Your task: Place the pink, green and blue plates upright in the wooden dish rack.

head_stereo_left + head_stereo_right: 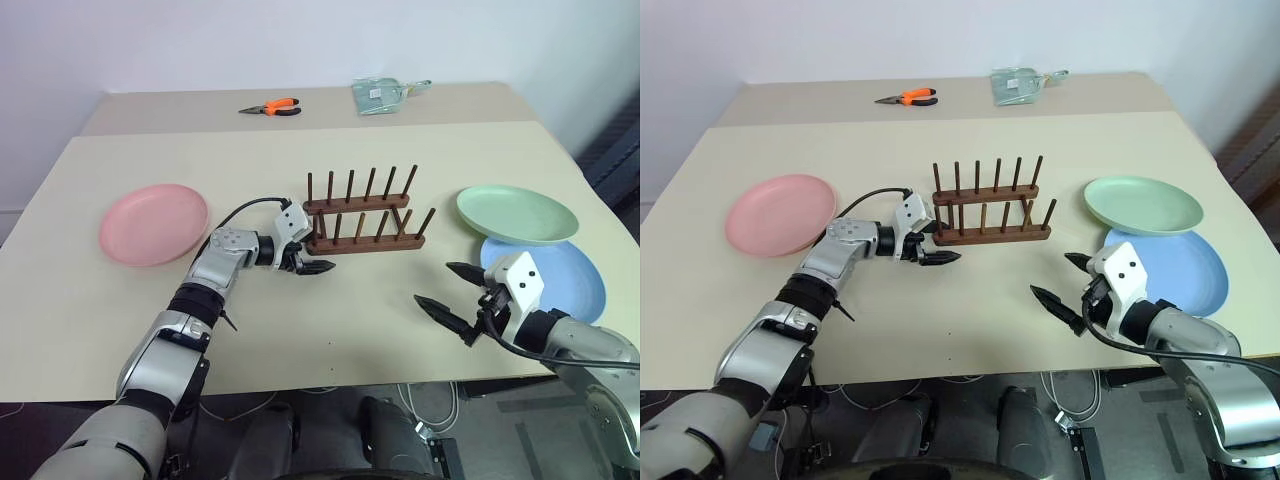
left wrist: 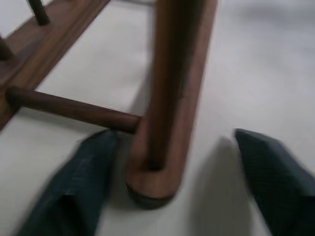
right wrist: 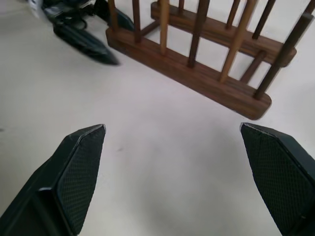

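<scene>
Rack [image 1: 364, 225] is sitting mid-table, long axis running left-right across the head cam views, slightly skewed; two parallel rails, pegs pointing up, none holding a plate. Near rail's left end is lying between the fingers of the left gripper [image 1: 310, 263], which is reaching in from the left, pointing right along the rail. In left wrist view that rail end [image 2: 157, 177] is sitting between the two fingers [image 2: 78, 191]: one finger is looking like it's touching or just beside the rail and the crossbar, other finger is standing apart on the far side. So jaws are part-spread around the rail end, not clamped on it; can't tell if contact is real.

Right gripper [image 1: 448, 292] is hovering over bare table [image 1: 330, 350] near the front edge, to the right of rack and well apart from it, fingers spread wide, holding nothing. Right wrist view is looking along its fingers [image 3: 74, 172] toward the rack's near rail, w/ the left gripper showing at the rack's far end.

Plates all lying flat on table, none upright. Pink plate [image 1: 153, 223] is lying left of rack, just beyond the left forearm. Green plate [image 1: 516, 213] is lying right of rack, its near edge overlapping the blue plate [image 1: 565, 275], which is sitting just beyond the right gripper.

Far side of table: orange-handled pliers [image 1: 272, 107] and a clear packet [image 1: 380, 95].
</scene>
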`<action>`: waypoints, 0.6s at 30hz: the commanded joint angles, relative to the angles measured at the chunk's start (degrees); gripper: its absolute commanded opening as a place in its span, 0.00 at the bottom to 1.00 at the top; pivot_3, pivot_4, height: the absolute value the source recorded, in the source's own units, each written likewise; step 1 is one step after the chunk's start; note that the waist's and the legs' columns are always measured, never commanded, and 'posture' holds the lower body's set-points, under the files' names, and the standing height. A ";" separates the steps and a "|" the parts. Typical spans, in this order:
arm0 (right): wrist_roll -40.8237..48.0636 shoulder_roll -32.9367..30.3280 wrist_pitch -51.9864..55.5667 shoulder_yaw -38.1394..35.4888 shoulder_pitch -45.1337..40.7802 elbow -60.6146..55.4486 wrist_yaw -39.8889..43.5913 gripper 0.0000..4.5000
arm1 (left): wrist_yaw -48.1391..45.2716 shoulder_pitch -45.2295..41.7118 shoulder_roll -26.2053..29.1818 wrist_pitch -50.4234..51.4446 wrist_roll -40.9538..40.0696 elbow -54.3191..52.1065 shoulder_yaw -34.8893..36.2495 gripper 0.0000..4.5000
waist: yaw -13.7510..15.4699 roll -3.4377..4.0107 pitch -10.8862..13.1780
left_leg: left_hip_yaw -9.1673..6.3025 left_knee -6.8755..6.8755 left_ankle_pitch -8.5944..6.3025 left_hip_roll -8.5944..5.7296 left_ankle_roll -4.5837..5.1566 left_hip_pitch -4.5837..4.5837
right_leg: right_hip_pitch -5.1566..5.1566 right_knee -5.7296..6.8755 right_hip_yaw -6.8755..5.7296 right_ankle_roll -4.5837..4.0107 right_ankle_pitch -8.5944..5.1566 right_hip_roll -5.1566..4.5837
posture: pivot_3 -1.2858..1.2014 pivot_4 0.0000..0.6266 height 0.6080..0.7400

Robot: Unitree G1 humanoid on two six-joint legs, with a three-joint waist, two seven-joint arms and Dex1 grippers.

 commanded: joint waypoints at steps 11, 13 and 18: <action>3.60 -6.03 4.85 -6.03 0.96 -2.42 2.63 1.00 | -9.63 13.28 8.65 1.70 0.04 -24.17 -3.18 0.17 | -0.08 0.05 -0.05 | 0.01 -0.04 -0.02 0.04 0.03 0.00 | -0.02 0.00 0.02 -0.04 0.00 0.00 | 0.52 0.24 1.00; 2.88 -6.59 4.54 -5.92 1.39 -1.73 3.11 1.00 | -9.73 14.80 9.01 4.21 -1.45 -27.31 -2.53 0.17 | -0.04 0.05 -0.05 | 0.01 -0.03 -0.02 0.05 0.03 -0.01 | -0.02 0.00 0.02 -0.04 0.00 0.00 | 0.52 0.24 1.00; -0.27 -7.94 2.42 -4.58 3.00 0.86 4.57 0.94 | -5.19 15.45 10.44 7.58 0.98 -27.45 -1.45 0.72 | 0.02 0.03 -0.04 | -0.01 0.00 -0.02 0.03 0.03 -0.01 | 0.01 0.00 0.01 -0.06 -0.03 0.00 | 0.52 0.24 1.00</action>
